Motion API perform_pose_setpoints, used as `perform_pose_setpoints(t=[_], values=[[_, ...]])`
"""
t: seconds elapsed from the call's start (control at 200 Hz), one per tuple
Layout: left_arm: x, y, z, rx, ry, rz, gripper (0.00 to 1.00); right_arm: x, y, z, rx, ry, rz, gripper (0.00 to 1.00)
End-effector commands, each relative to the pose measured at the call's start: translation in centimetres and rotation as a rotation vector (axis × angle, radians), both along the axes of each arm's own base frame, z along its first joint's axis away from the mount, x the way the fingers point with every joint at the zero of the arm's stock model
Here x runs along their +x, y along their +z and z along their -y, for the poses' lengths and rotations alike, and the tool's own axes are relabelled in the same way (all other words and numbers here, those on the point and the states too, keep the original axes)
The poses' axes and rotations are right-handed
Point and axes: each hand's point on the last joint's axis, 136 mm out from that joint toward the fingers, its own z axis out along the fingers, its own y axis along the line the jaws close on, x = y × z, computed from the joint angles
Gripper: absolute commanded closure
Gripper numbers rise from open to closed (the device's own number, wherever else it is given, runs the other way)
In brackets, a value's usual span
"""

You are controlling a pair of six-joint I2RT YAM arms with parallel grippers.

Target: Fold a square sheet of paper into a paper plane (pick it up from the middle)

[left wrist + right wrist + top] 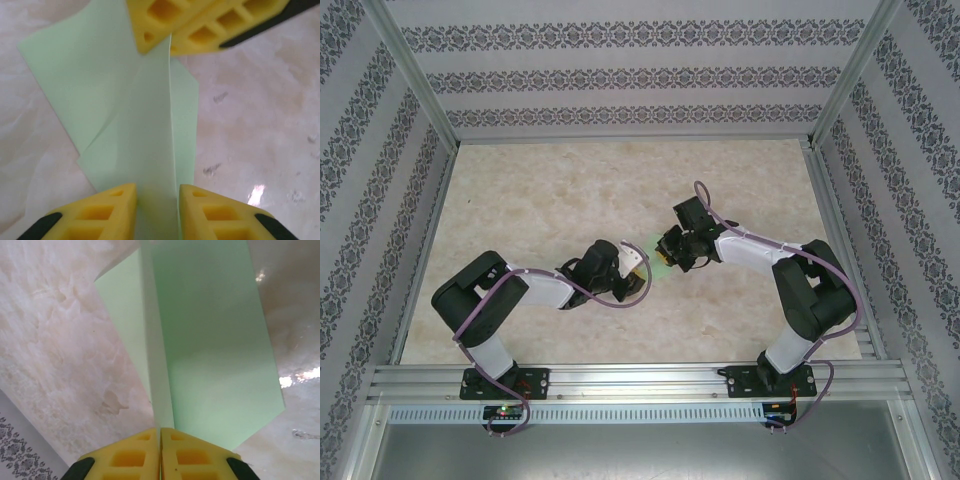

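Paper (662, 263): one sheet, pale green and plain, part-folded rather than flat. It sits at the middle of the table (540, 200), between the two grippers, and little of it can be seen from above.

From the left wrist the paper (100, 75) shows one raised ridge running from 6 o'clock to 12 o'clock. A broad flap spreads toward 10 o'clock and ends in a pointed corner, and a narrower flap lies on the 3 o'clock side. From the right wrist the paper (215, 340) shows the ridge again from 6 to 12 o'clock. There a wide flap at 3 o'clock comes to a corner near 4 o'clock, and a slimmer flap lies toward 10 o'clock. That makes one ridge and two flaps.

There are two arms, a left arm (510, 300) and a right arm (800, 290), each with one gripper. The left gripper (645, 270) reaches the paper from 8 o'clock and the right gripper (668, 258) from 2 o'clock, and the two nearly meet.

The right gripper's two yellow fingers (125, 457) are pressed together on one end of the ridge, pinching it. The left wrist view shows that gripper at 12 o'clock. The left gripper's two yellow fingers (105, 215) stand apart at 6 o'clock, one on each side of the ridge. Whether they press it I cannot tell. That is four yellow fingers in all.
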Motion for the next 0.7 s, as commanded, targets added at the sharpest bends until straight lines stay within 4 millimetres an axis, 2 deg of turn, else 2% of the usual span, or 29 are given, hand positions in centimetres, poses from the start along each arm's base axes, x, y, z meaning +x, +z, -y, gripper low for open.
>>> perform_pose_setpoints(t=[0.0, 0.105, 0.19, 0.235, 0.37, 0.42, 0.584, 0.694], values=[[0.7, 1.6, 2.1, -0.062, -0.025, 0.021, 0.69, 0.0, 0.4, -0.9, 0.023, 0.011, -0.008, 0.91], [1.0, 1.4, 2.6, -0.075, -0.018, 0.010, 0.70, 0.0, 0.5, -1.1, 0.039, 0.005, -0.008, 0.91], [1.2, 1.3, 2.7, -0.078, -0.010, 0.000, 0.74, 0.0, 0.8, -1.1, 0.034, 0.018, 0.006, 0.86], [1.2, 1.1, 2.5, -0.076, 0.004, -0.007, 0.77, 0.1, 1.0, -0.8, 0.021, 0.021, 0.018, 0.81], [1.2, 0.6, 2.0, -0.078, 0.051, -0.050, 0.82, 0.6, 1.9, 0.7, -0.022, 0.077, 0.101, 0.56], [1.2, 0.3, 1.8, -0.089, 0.077, -0.076, 0.84, 0.8, 2.2, 1.0, -0.024, 0.111, 0.143, 0.51], [1.6, 0.0, 1.1, -0.144, 0.171, -0.185, 0.89, 0.9, 3.7, 2.1, -0.051, 0.193, 0.312, 0.48], [1.7, 0.3, 1.0, -0.209, 0.207, -0.258, 0.90, 0.6, 4.0, 2.0, -0.034, 0.237, 0.385, 0.48]])
